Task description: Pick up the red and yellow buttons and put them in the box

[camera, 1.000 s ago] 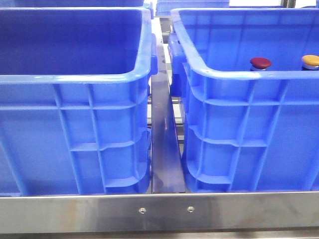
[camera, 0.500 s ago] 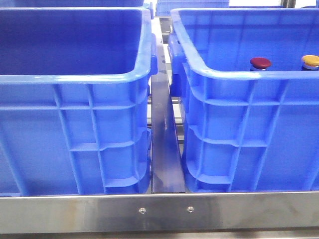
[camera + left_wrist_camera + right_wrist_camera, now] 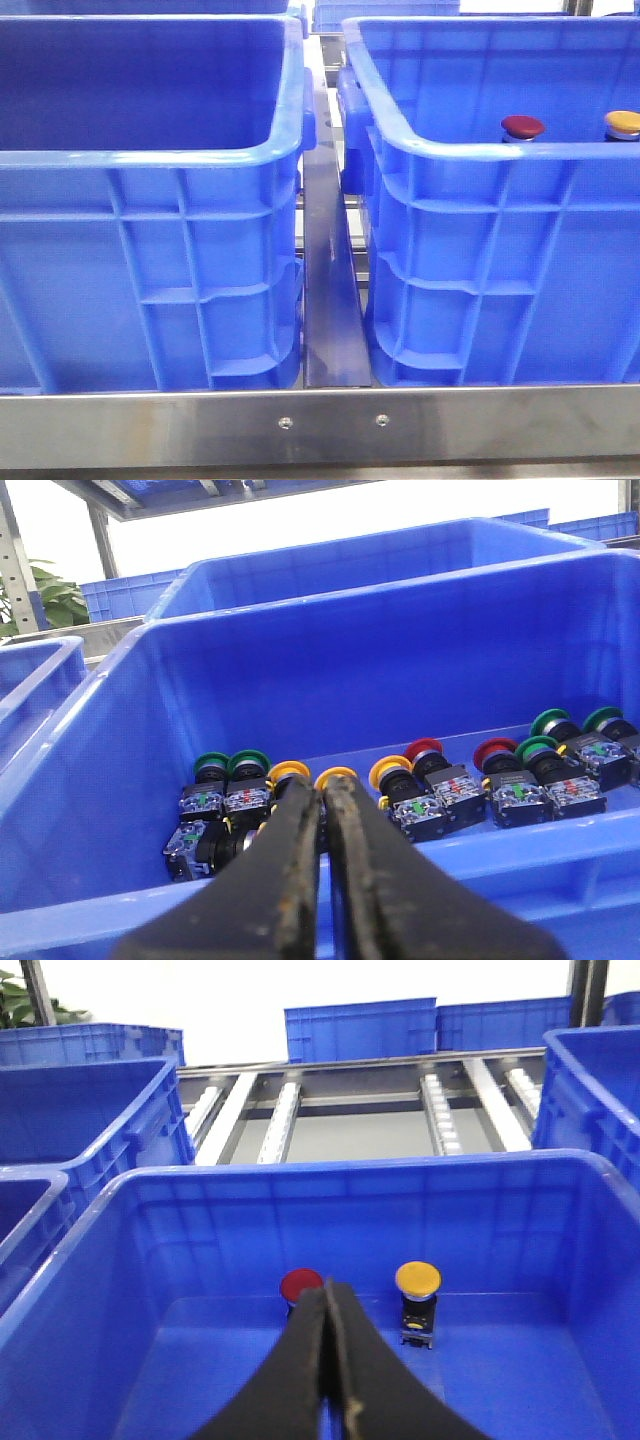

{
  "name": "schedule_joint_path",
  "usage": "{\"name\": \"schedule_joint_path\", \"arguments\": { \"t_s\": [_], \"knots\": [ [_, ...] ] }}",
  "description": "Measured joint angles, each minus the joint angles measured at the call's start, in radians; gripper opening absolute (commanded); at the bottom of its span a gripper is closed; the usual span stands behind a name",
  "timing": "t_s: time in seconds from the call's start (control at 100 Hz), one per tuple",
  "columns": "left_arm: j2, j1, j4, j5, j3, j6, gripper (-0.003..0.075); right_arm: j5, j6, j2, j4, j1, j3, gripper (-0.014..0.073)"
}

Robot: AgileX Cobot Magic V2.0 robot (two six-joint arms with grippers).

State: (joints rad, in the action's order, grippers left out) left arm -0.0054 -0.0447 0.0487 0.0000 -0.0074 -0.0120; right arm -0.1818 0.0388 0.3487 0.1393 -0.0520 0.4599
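Buttons [image 3: 418, 1278] just beyond right hand [image 3: 328, 1305] — untouched

Left gripper [image 3: 322, 792]: dark tapered fingers pressed together along their length, tips meeting, nothing between them; surfaces scuffed and worn, widening toward the wrist. Right gripper [image 3: 326, 1295]: black fingers likewise closed flat against each other, only a thin seam between, nothing clamped, tips pointing forward and slightly down. Neither arm nor gripper visible in the front view. Wrists and upper arm links out of sight in all views.
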Motion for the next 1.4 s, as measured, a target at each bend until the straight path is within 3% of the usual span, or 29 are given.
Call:
{"name": "schedule_joint_path", "arguments": {
  "t_s": [0.38, 0.68, 1.4],
  "knots": [
    [0.000, 0.000, 0.000, 0.000, 0.000, 0.000, -0.0019, 0.182, -0.045, -0.235, -0.039, 0.000, -0.279, -0.0068],
    [0.000, 0.000, 0.000, 0.000, 0.000, 0.000, -0.0019, 0.207, -0.057, -0.357, -0.061, 0.000, -0.443, -0.0068],
    [0.000, 0.000, 0.000, 0.000, 0.000, 0.000, -0.0019, 0.272, -0.107, -0.359, -0.109, 0.000, -0.487, -0.0068]
  ]
}}
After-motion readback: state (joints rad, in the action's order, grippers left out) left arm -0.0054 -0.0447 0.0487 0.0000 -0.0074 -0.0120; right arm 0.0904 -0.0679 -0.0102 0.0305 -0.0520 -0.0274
